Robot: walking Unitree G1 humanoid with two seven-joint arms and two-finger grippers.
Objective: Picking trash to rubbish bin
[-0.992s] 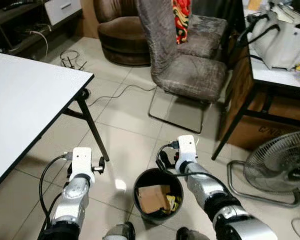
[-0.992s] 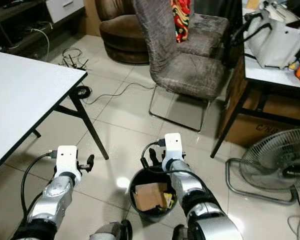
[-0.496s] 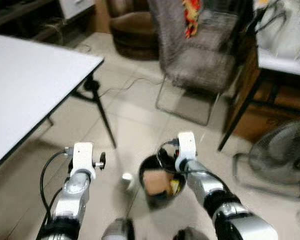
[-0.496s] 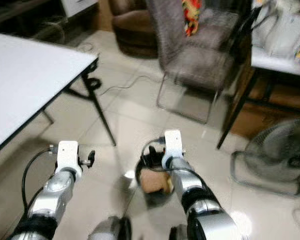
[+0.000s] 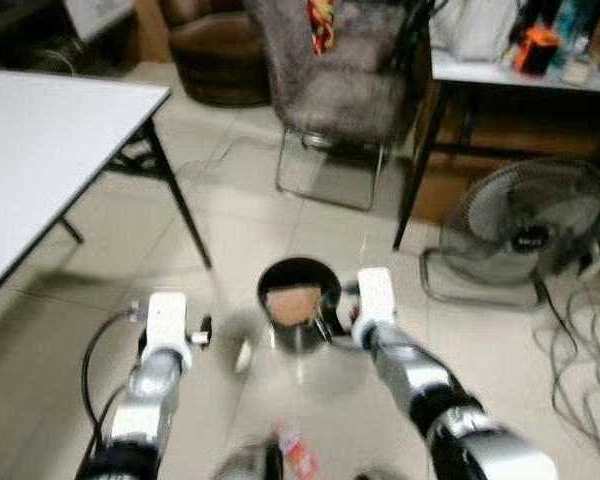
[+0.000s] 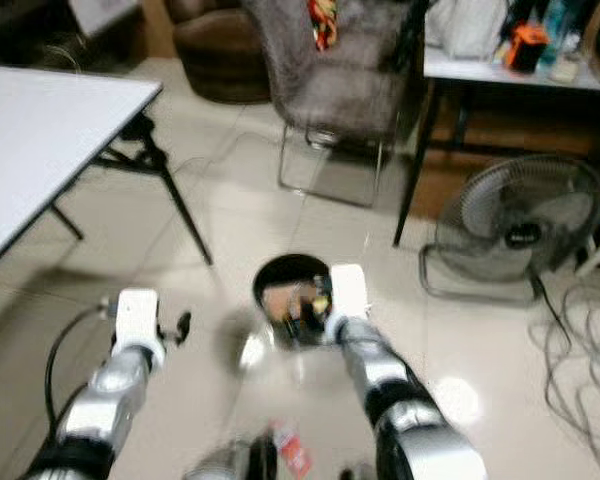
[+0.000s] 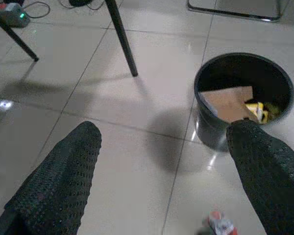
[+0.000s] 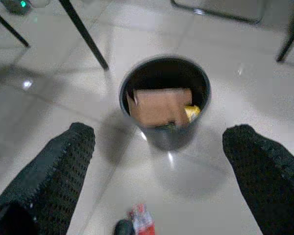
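Observation:
A black round rubbish bin stands on the tiled floor ahead of me, with a piece of brown cardboard and a yellow scrap inside. A small red and white wrapper lies on the floor nearer to me than the bin, by my feet, blurred in the eye views. My left gripper hangs open and empty left of the bin. My right gripper is open and empty too, held just before the bin's near right rim.
A white table with black legs stands to the left. A grey chair is beyond the bin. To the right are a floor fan, a desk and loose cables.
The whole view has shifted: the camera moved back, so the bin lies farther ahead and the wrapper on the floor has come into view. Both arms keep their pose.

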